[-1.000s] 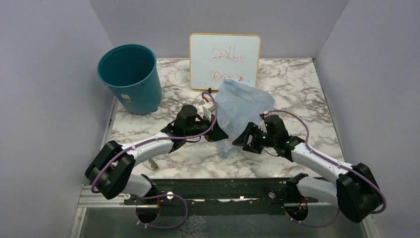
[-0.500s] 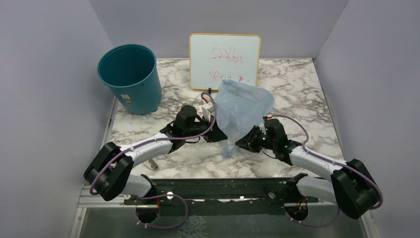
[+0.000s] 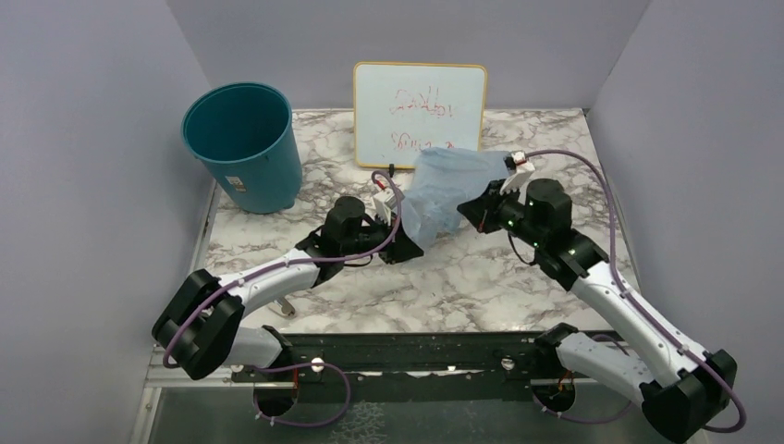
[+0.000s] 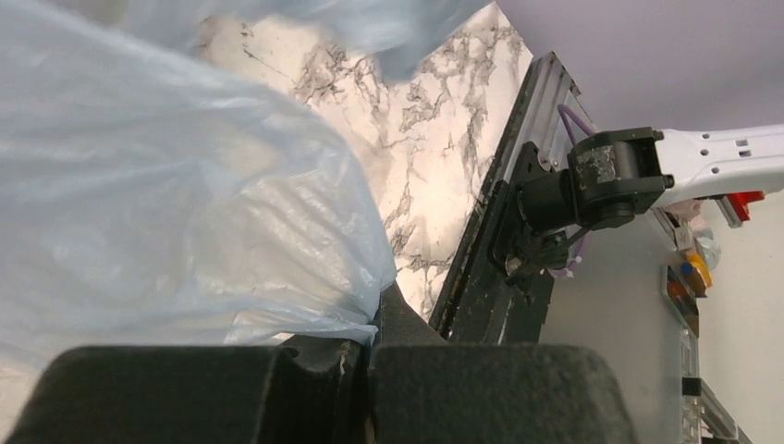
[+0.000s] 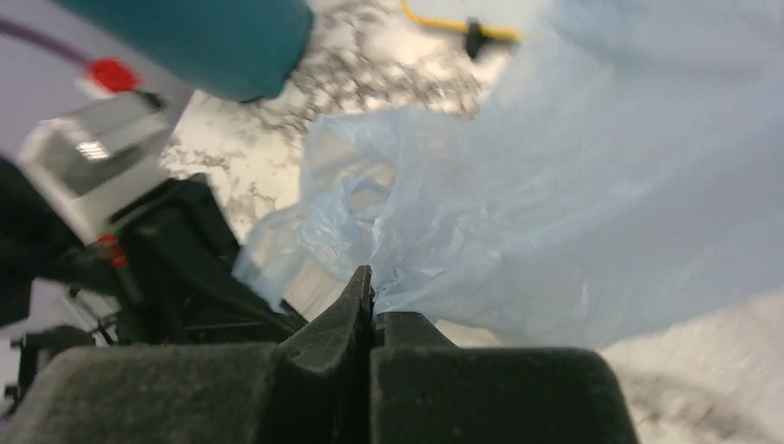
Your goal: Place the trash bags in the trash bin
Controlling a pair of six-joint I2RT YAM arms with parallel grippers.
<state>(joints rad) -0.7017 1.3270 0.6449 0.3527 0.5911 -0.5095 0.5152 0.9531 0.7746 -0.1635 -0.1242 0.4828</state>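
While stretched between both grippers:
Trash bag [image 3: 444, 190]: off the table
Left gripper [image 3: 404, 242]: clamped on bag
Right gripper [image 3: 473, 207]: clamped on bag
Trash bin [image 3: 245, 148]: far left of left gripper

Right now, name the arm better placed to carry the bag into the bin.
Left, probably. The left gripper, shut on the bag, sits nearer the bin; the right gripper pinches it farther away.

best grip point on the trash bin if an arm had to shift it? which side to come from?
Take the rim of the trash bin, coming from above with one finger inside and one outside the wall. It stands upright with its mouth open, and its tapered round body looks too wide for the jaws. The left gripper, nearer, is shut on the light-blue trash bag.
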